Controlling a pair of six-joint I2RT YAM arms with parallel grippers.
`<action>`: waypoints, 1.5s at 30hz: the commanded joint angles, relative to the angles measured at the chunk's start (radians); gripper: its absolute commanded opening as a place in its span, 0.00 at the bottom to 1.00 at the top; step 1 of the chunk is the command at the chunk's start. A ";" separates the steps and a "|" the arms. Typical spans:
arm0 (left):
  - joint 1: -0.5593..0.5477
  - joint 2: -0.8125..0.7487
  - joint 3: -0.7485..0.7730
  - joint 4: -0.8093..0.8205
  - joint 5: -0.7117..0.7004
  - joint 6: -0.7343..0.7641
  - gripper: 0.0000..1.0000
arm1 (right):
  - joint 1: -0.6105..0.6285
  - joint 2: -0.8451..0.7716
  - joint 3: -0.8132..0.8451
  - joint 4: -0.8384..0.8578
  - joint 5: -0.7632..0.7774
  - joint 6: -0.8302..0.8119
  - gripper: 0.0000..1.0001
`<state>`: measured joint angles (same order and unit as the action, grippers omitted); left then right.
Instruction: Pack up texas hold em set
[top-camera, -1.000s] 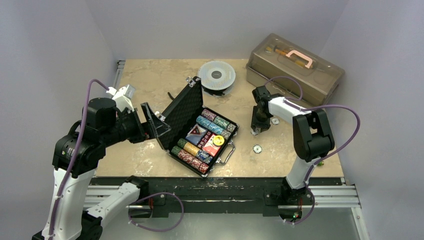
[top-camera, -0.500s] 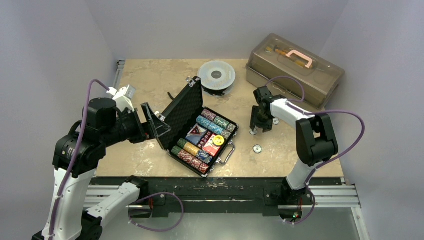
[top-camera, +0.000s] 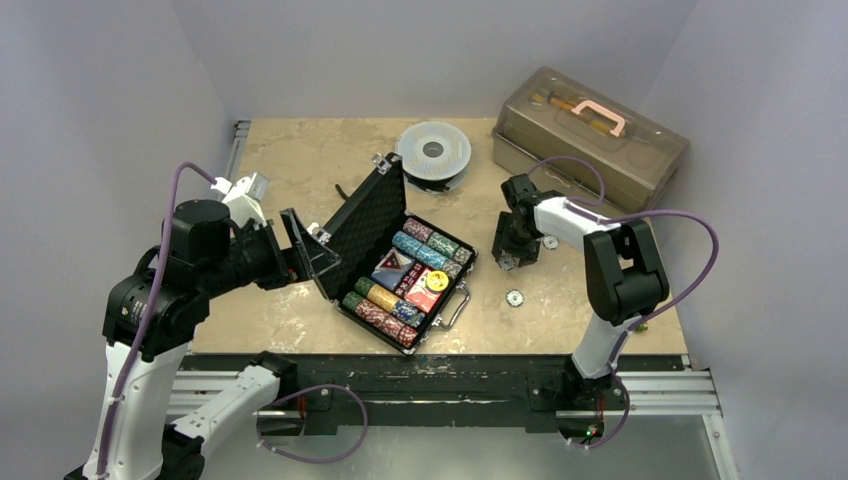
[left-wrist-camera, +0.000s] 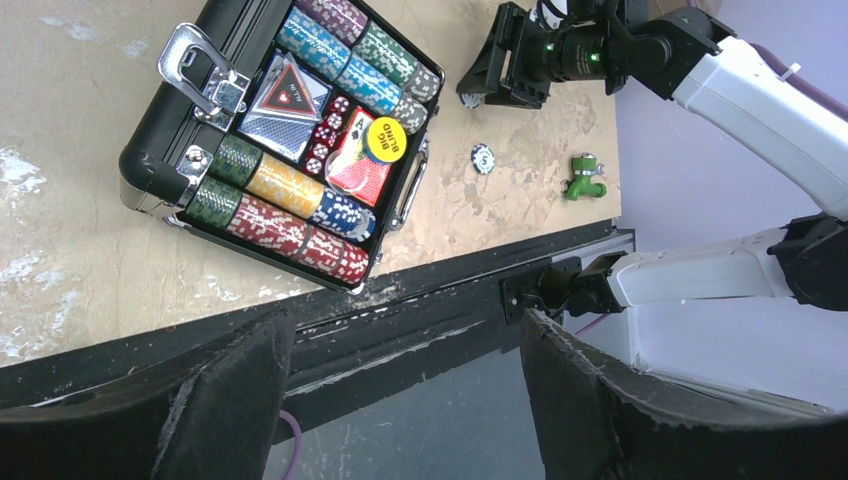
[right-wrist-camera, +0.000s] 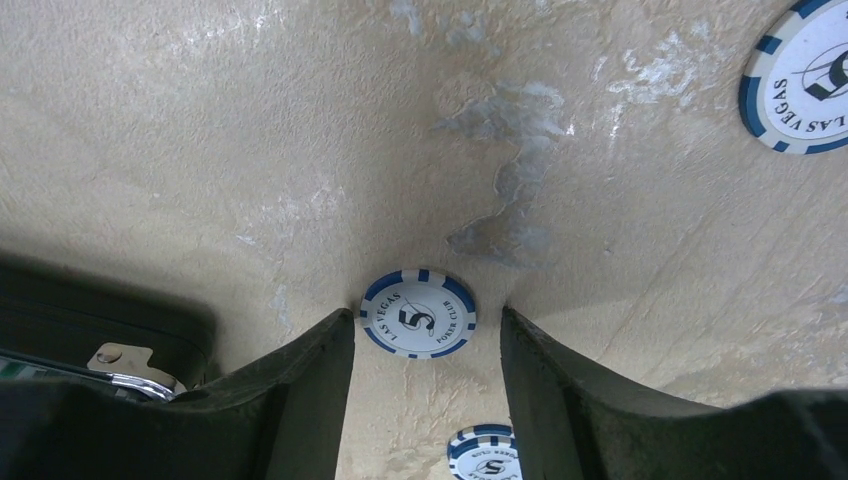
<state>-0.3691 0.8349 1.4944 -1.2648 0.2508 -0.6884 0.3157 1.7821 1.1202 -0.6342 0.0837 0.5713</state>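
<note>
Plain grey walls (top-camera: 430, 40), mottled beige tabletop (top-camera: 300, 170)

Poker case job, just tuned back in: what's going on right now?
The black case lies open on the table, holding chip rows and card decks. The right gripper is down at the tabletop beside the case, jaws open on either side of a blue-and-white chip that lies flat, not gripped. Another loose chip lies nearer the front edge. The left gripper hovers open and empty at the case's left.
</note>
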 joint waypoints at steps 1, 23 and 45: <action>-0.005 0.001 0.006 0.021 -0.001 -0.004 0.80 | 0.021 0.029 0.039 -0.007 0.026 0.036 0.50; -0.007 -0.012 0.006 0.014 -0.003 -0.008 0.80 | 0.058 0.050 0.051 -0.024 0.078 0.067 0.34; -0.007 0.009 0.013 0.025 0.010 -0.005 0.80 | 0.059 -0.176 -0.076 -0.082 0.051 -0.005 0.21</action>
<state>-0.3691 0.8360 1.4944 -1.2652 0.2516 -0.6888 0.3664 1.6714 1.0809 -0.6769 0.1322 0.5919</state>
